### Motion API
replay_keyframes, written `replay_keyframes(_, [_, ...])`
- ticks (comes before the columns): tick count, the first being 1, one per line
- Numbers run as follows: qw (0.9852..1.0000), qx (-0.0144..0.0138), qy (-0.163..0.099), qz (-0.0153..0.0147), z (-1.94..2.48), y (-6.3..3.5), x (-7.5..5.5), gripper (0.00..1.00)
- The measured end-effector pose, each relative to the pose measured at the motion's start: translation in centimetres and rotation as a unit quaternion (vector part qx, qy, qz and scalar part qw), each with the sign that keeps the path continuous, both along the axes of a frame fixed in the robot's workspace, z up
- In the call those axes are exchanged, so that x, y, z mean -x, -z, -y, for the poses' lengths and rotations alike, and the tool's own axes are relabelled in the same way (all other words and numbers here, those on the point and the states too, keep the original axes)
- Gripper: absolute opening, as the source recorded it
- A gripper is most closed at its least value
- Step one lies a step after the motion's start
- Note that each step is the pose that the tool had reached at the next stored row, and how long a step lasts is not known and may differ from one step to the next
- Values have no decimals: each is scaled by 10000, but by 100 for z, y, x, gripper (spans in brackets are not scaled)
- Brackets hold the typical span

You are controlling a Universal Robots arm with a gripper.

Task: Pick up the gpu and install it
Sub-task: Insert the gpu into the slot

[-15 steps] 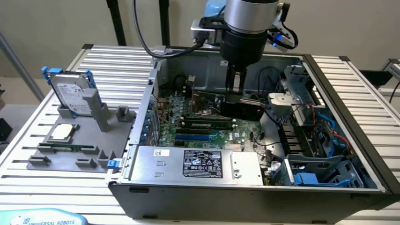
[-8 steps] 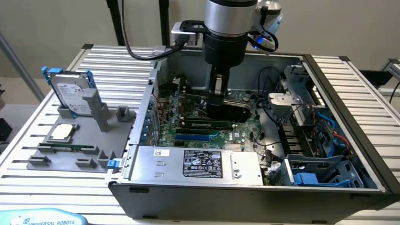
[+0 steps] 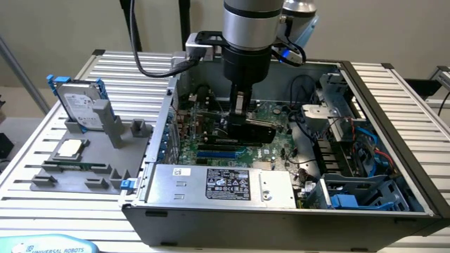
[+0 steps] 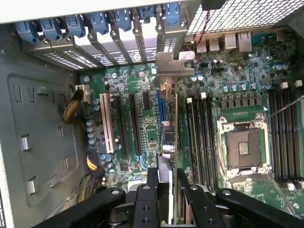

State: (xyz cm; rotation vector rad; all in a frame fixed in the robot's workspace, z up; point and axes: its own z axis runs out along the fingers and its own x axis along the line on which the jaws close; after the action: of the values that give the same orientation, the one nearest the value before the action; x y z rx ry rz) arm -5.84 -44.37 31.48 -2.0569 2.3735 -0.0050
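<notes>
Arm (image 3: 247,47) reaches into the open PC case (image 3: 281,226), jaws clenched on the gpu (image 3: 252,135). Card's held on edge over the motherboard (image 4: 237,80) slots, bracket (image 4: 173,64) toward the rear; can't tell if seated. Hard drive (image 3: 79,104) stands outside on the surface (image 3: 119,68).

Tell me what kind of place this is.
Most likely a robotics lab bench for PC assembly trials: an open computer case sits on a slatted aluminium table, a grey fixture beside it holds a hard drive, and the gripper holds the gpu over the motherboard.
</notes>
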Motion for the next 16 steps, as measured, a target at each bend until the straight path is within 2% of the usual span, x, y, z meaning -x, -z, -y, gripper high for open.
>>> replay_keyframes(3, [10000, -5, -43, -1, 29, 51, 13, 27])
replay_keyframes(7, [9999, -6, -105, -2, 44, 122, 50, 27])
replay_keyframes(13, [9998, -12, -178, -2, 45, 233, 224, 27])
replay_keyframes(14, [9998, -19, -194, -2, 46, 249, 250, 27])
replay_keyframes(16, [9997, -60, -236, -2, 46, 273, 287, 27])
